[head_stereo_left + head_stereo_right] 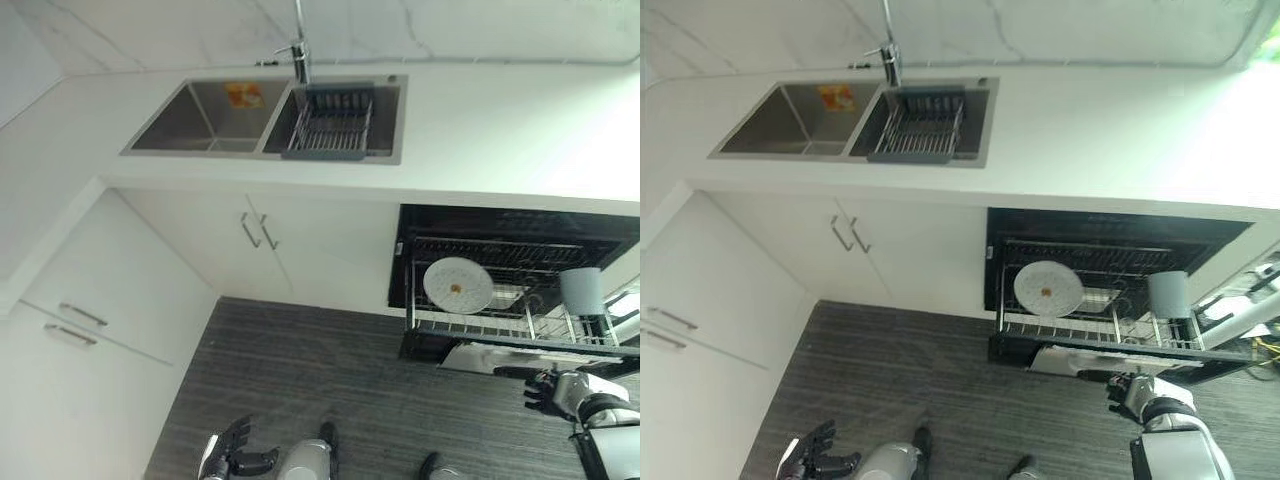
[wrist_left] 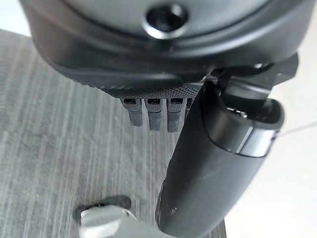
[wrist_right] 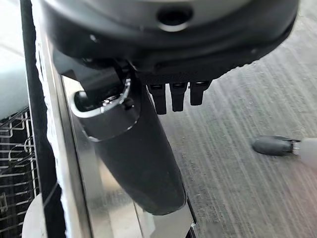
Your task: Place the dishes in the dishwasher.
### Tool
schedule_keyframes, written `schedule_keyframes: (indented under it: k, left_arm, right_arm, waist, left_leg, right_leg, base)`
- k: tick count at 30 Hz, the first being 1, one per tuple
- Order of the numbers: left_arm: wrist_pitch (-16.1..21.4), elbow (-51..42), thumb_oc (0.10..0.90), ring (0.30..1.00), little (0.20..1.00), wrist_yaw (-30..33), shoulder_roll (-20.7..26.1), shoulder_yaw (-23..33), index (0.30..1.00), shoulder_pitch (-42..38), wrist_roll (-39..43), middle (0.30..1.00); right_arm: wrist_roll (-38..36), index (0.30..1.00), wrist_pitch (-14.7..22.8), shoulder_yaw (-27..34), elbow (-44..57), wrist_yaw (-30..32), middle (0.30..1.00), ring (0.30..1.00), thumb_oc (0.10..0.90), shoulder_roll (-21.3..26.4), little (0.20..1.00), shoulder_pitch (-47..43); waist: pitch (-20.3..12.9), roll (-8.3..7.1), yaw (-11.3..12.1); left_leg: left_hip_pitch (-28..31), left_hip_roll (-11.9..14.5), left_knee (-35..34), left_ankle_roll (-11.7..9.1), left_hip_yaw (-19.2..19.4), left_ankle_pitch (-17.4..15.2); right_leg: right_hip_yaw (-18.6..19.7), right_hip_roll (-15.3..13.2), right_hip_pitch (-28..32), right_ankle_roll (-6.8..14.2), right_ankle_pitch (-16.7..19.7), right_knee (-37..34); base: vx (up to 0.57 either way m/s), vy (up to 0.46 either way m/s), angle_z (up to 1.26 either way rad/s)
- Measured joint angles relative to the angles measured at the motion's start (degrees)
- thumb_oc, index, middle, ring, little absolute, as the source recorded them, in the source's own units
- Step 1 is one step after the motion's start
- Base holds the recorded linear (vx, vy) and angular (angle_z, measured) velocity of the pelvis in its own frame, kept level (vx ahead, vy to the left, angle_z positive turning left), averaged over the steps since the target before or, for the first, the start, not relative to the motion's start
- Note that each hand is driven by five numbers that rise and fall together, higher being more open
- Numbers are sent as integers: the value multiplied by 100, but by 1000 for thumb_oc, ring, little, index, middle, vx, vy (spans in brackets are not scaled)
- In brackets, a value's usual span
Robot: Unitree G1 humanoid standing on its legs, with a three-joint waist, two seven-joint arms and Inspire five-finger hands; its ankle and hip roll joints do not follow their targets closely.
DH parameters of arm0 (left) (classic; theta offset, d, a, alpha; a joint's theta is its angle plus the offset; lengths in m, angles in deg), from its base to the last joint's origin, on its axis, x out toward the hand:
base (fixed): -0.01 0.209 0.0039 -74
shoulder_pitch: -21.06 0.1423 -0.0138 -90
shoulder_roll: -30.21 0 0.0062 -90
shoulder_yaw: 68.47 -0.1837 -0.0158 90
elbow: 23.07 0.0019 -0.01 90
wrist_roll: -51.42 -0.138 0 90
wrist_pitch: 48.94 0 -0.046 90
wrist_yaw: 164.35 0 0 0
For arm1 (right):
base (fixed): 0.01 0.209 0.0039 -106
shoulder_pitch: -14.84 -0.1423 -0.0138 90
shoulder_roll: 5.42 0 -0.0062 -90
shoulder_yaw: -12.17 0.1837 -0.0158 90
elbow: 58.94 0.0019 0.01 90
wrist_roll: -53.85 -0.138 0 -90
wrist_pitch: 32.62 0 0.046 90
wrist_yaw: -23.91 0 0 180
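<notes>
The dishwasher [image 1: 510, 225] under the counter stands open with its wire rack [image 1: 480, 325] pulled out as a drawer behind its upright front panel. A round white plate [image 1: 458, 285] lies face up in the rack's left part. A grey cup [image 1: 581, 291] sits toward the rack's right end. My right hand [image 1: 548, 388] hovers just in front of the drawer's front panel, open and holding nothing; its thumb [image 3: 133, 148] lies along the steel panel edge [image 3: 84, 198]. My left hand [image 1: 232, 455] hangs low over the floor at the lower left, open and holding nothing.
A double steel sink [image 1: 200, 118] is set in the white counter, with a dark wire drain basket [image 1: 330, 125] in its right bowl and a faucet [image 1: 299, 55] behind. White cabinet doors [image 1: 255, 230] and drawers [image 1: 85, 320] line the left. Dark striped floor [image 1: 330, 380] lies below.
</notes>
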Motion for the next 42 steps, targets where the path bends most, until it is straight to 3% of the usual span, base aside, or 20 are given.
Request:
schedule_keyframes:
  k: [6, 10, 13, 18, 20, 23, 33, 36, 39, 41, 42]
  left_arm:
    - [28, -199, 800, 900, 900, 11, 16, -81, 900, -16, 63, 900]
    - [95, -229, 800, 900, 900, 20, 10, -37, 900, 1, 263, 900]
    - [91, -279, 800, 900, 900, 14, 122, -38, 900, 5, 265, 900]
    - [97, -618, 800, 900, 900, -128, 132, -59, 900, 247, 311, 900]
    - [88, -610, 800, 900, 900, -234, 164, -35, 900, 392, 466, 900]
    - [91, -649, 800, 900, 900, -353, 164, -45, 900, 477, 464, 900]
    - [96, -726, 800, 900, 900, -531, 171, -39, 900, 439, 453, 900]
    - [110, -753, 800, 900, 900, -618, 185, 34, 900, 376, 452, 900]
    - [78, -1007, 800, 900, 900, -692, 496, 386, 900, 380, 419, 900]
    - [71, -1170, 800, 900, 900, -710, 779, 567, 900, 363, 417, 900]
    - [31, -1167, 800, 900, 900, -722, 804, 633, 900, 292, 442, 900]
  right_arm:
    - [21, 900, 144, 129, -208, 82, 900, 900, 800, 734, 900, -855]
    - [236, 900, 136, -128, -465, 225, 900, 900, 800, 1230, 900, -1331]
    - [234, 900, 111, -130, -538, 295, 900, 900, 800, 1372, 900, -1663]
    - [227, 900, 81, -629, -1118, 686, 900, 900, 800, 1756, 900, -2734]
    - [205, 900, 312, -804, -1114, 820, 900, 900, 800, 1785, 900, -3090]
    - [7, 900, 827, -742, -794, 1039, 900, 900, 800, 1802, 900, -3338]
    - [178, 900, 896, -759, -861, 689, 900, 900, 800, 1795, 900, -3243]
    - [711, 900, 1080, -1003, -739, -191, 900, 900, 800, 1785, 900, -2743]
    - [799, 900, 1367, -879, 354, -1256, 900, 900, 800, 1583, 900, -1454]
    - [794, 900, 1708, -459, 1015, -1533, 900, 900, 800, 1100, 900, -782]
    - [816, 900, 1794, -438, 1222, -1551, 900, 900, 800, 940, 900, -584]
  waist:
    - [498, 310, 90]
    - [572, 501, 302]
    - [603, 570, 319]
    - [654, 838, 353]
    - [654, 959, 364]
    - [645, 972, 384]
    - [652, 961, 350]
    - [655, 796, 322]
    - [595, 280, 290]
    - [537, -151, 282]
    - [506, -275, 248]
  left_leg:
    - [-297, -304, 65, 140, -196, 71]
    - [-310, -545, 8, 245, -240, 77]
    - [-308, -656, -38, 272, -346, 76]
    - [-293, -868, -80, 338, -474, 111]
    - [-311, -885, -83, 343, -475, 114]
    - [-305, -854, -89, 345, -494, 119]
    - [-281, -785, -72, 349, -519, 148]
    - [-267, -648, -64, 302, -528, 177]
    - [-209, -477, -69, 198, -553, 178]
    - [-178, -391, -55, 123, -517, 153]
    - [-180, -364, -24, 105, -480, 131]
  right_leg:
    - [-212, -261, -76, 84, 116, 6]
    - [-272, -494, -47, 189, 176, -17]
    - [-433, -570, 98, 261, 219, -154]
    - [-573, -743, 238, 373, 282, -254]
    - [-571, -746, 241, 426, 313, -312]
    - [-574, -715, 244, 427, 312, -316]
    - [-600, -647, 292, 430, 316, -302]
    - [-585, -515, 295, 424, 312, -282]
    - [-574, -342, 301, 312, 213, -210]
    - [-495, -293, 255, 219, 119, -151]
    - [-469, -284, 224, 211, 107, -126]
  base:
    - [44, 104, 25]
    - [113, 70, 18]
    - [142, 74, 22]
    - [99, 69, 18]
    - [60, 43, 1]
    - [34, 32, 0]
    - [-17, -41, 1]
    - [-51, -104, -3]
    - [-25, -66, -9]
    - [-37, 6, -18]
    - [-59, 40, -9]
